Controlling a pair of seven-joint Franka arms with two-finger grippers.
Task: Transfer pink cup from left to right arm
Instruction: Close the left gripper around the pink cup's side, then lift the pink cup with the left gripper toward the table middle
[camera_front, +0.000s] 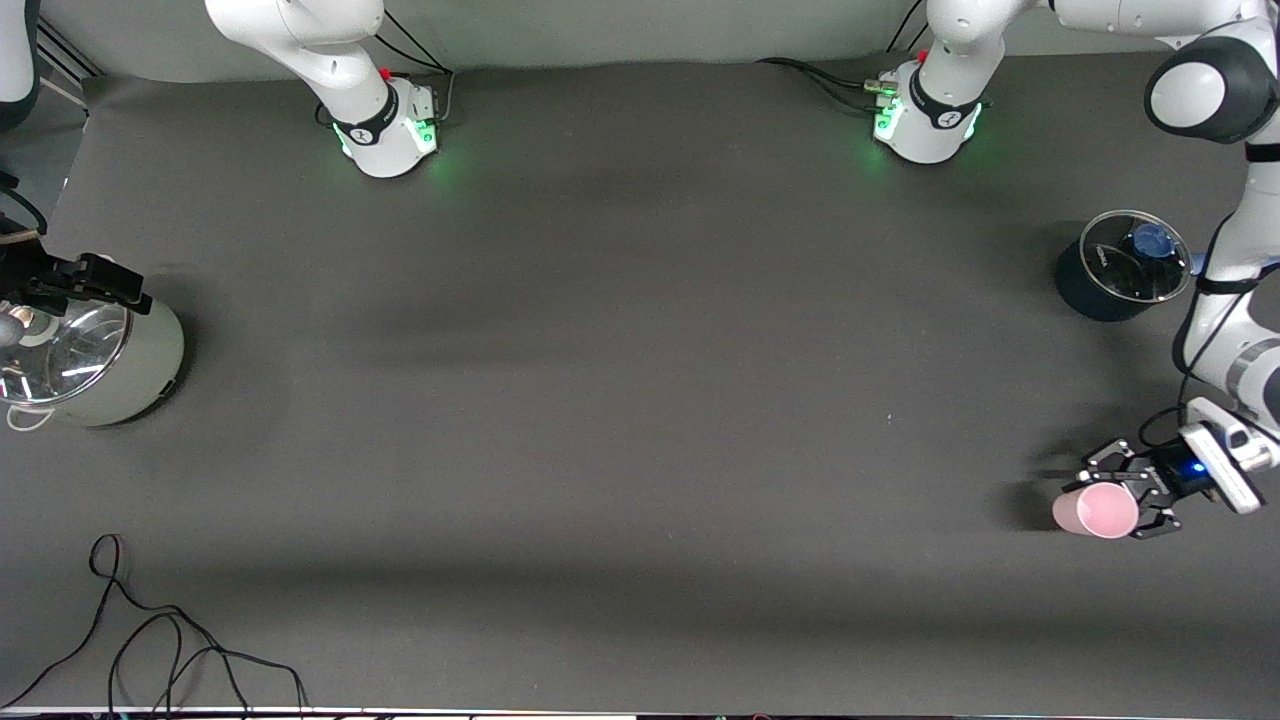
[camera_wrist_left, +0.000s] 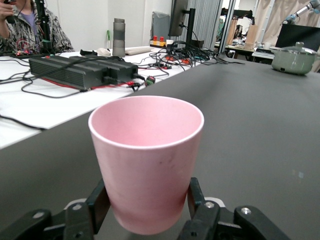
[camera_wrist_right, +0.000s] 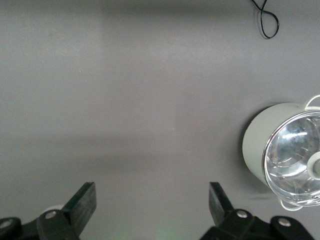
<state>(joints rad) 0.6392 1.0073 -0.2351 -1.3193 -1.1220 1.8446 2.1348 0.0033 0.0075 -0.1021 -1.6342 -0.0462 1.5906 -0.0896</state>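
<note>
A dark grey table (camera_front: 620, 400) carries a pale-green pot (camera_front: 110, 365), a dark pot (camera_front: 1105, 285) and a black cable (camera_front: 170, 640).

Even overhead light, soft shadows on the table (camera_front: 640, 400), glare on pot lids.

So the cup (camera_front: 1096, 509) sits at the left arm's end of the table (camera_front: 620, 400), clamped between the left gripper (camera_front: 1128, 495) fingers. The lidded dark pot (camera_front: 1118, 268) is at that same end, farther from the front camera than the cup. Way off at the right arm's end there's another lidded pot (camera_front: 90, 360), with the right gripper (camera_wrist_right: 152, 205) over the table beside it, fingers spread. A loose cable (camera_front: 150, 640) lies nearer the camera than that pot.
</note>
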